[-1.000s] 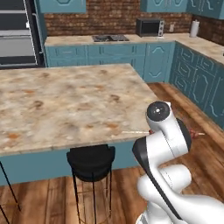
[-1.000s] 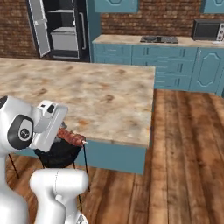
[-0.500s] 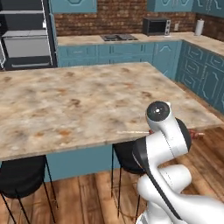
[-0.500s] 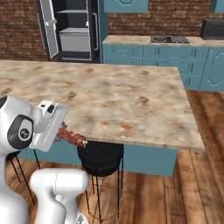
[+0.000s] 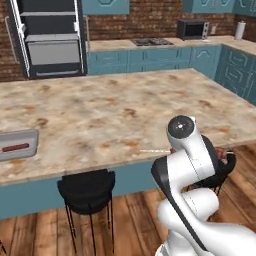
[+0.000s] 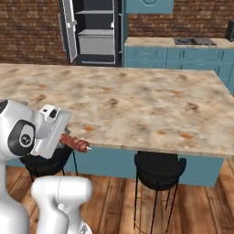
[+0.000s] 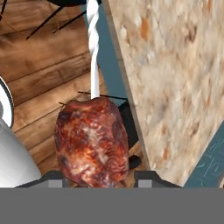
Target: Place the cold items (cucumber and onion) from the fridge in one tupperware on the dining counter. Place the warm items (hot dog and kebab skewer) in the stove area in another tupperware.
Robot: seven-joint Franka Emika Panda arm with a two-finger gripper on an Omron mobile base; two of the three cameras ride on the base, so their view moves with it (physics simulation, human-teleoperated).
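Note:
My gripper [image 7: 98,177] is shut on the kebab skewer [image 7: 92,142], a chunk of browned meat with a white stick [image 7: 92,48] pointing away from the hand. From the right base view the gripper [image 6: 61,137] holds the kebab skewer [image 6: 75,144] just below the front edge of the dining counter [image 6: 137,100]. On the dining counter [image 5: 115,110], at its left edge, lies a grey tupperware [image 5: 30,134] with a reddish hot dog [image 5: 15,147] inside. The fridge [image 5: 47,37] stands open at the back. The stove area [image 5: 152,42] is on the far wall counter.
Black stools [image 5: 87,192] [image 6: 157,169] stand under the dining counter's near edge, one close beside the arm [image 6: 43,162]. A microwave [image 5: 192,29] sits on the far counter. Wooden floor lies below the hand [image 7: 48,65].
The whole scene has slid to the right as the base drives left along the dining counter. The tupperware has come into view. The grip on the kebab skewer is unchanged.

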